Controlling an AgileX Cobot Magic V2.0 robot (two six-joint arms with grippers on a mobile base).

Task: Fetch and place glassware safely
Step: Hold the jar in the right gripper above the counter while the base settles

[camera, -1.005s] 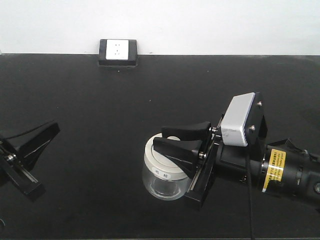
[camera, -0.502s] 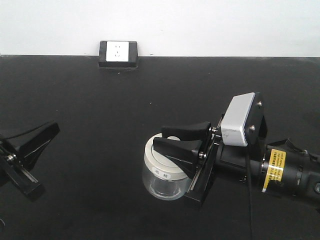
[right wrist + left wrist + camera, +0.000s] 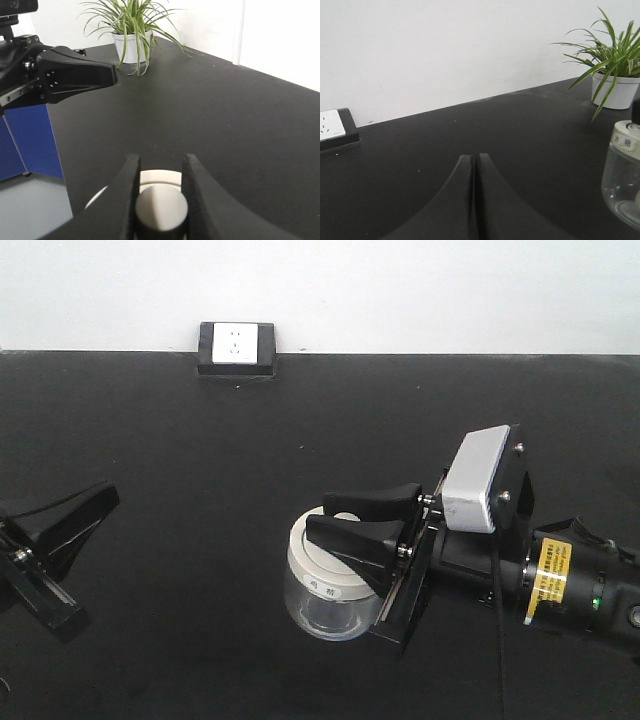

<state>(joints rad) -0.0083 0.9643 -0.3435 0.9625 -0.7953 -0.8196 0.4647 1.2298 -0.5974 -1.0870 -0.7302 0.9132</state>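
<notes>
Knob gripped, placing yet to come.
Far left: left gripper (image 3: 105, 496) parked, fingers shut together on nothing. Centre-right on the black table (image 3: 200, 440): glass jar (image 3: 322, 602), lid knob (image 3: 161, 211) pinched between right gripper (image 3: 318, 515) fingers. Lifted or resting, cannot tell. Judged remaining: carrying and gently setting down.

Right tool (image 3: 161, 161) astride the jar lid's knob (image 3: 161, 212)
</notes>
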